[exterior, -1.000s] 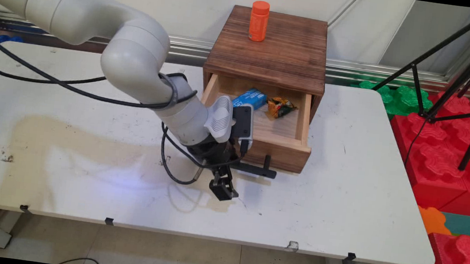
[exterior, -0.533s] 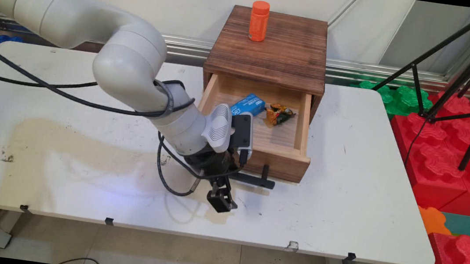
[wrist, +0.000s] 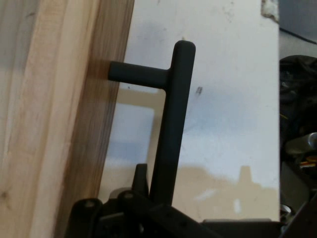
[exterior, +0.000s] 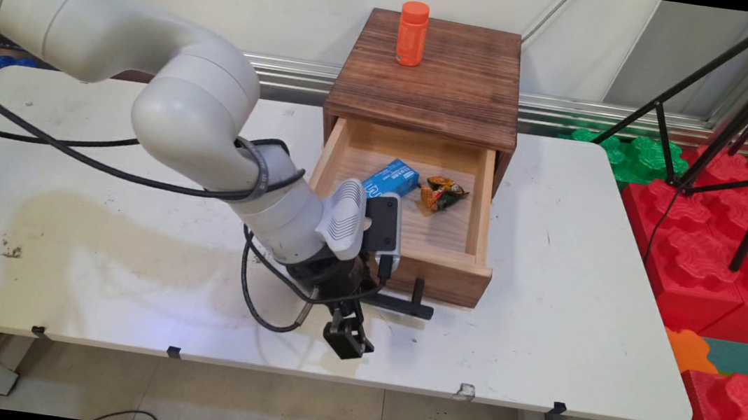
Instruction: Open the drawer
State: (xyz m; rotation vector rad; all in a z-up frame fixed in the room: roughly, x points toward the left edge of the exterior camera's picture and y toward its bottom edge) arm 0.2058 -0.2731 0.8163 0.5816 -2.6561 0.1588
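Note:
My gripper (exterior: 371,296) is open around the left end of the black bar handle (exterior: 407,305) of a wooden drawer (exterior: 444,278), which stands pulled well out of a dark wooden cabinet (exterior: 431,82). Inside the drawer lie a blue box (exterior: 390,178) and a crumpled orange and green snack packet (exterior: 441,193). An orange bottle (exterior: 412,32) stands upright on the cabinet's top. In the hand view the handle (wrist: 173,124) runs from the drawer front (wrist: 94,148) down into the gripper (wrist: 156,198), whose linkage hides the handle's lower end.
The table's near edge (exterior: 327,374) lies close below the hand. Black cables (exterior: 255,298) hang in a loop from the wrist onto the table. A black tripod (exterior: 743,118) and red foam blocks (exterior: 713,263) stand off the table's right side.
The hand has moved toward the table's near edge with the handle in it, and the drawer has slid further out of the cabinet, showing more of its floor.

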